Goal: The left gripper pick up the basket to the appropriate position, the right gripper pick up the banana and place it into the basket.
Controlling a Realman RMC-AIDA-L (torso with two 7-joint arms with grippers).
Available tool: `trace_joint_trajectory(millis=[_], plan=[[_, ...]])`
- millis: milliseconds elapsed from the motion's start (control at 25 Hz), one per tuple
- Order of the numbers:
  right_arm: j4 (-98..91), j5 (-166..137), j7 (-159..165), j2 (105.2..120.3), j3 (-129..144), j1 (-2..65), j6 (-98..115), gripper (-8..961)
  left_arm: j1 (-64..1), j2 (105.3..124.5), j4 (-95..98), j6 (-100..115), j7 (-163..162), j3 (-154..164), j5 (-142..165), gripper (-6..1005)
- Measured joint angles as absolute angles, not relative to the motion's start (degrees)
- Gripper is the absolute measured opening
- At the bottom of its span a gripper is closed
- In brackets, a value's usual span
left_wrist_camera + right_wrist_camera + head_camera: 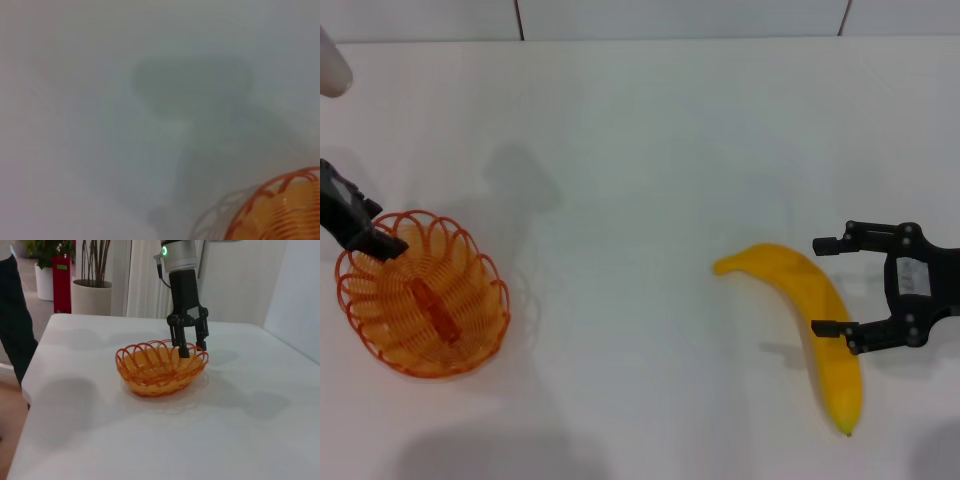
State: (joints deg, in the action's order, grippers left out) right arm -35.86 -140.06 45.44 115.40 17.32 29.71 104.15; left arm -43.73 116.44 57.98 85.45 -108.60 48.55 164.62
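Fingers of my left gripper (190,349) straddle the scalloped rim of the orange wire basket (423,293): in the right wrist view one finger (182,347) dips inside the rim and the other sits just outside it, with a gap between them, so they are parted around the wire rather than clenched on it. From the head camera that gripper (382,243) is at about 10 o'clock on the basket's edge, and the basket rests on the white table (640,150) at roughly 8 o'clock in my view.

My right gripper (834,285) is spread wide, released, at about 4 o'clock in the head view. Its two fingertips point toward the yellow banana (813,320), which lies flat on the table. The nearer fingertip (825,328) overlaps the banana's edge around its middle; I cannot tell whether it touches.

I count one basket, one banana, two grippers. Basket and banana lie well apart.
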Motion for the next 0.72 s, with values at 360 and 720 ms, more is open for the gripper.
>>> trace_joint_trajectory(millis=[360,720], plan=[[-35.86,-140.06,45.44,115.40,17.31,29.71,104.15,886,-43.93,116.39,57.91,84.95,-110.06,49.07,164.62,358],[-35.86,-140.00,45.44,115.40,17.32,29.77,104.15,886,-43.60,116.35,57.80,84.20,-111.69,51.59,164.62,183]])
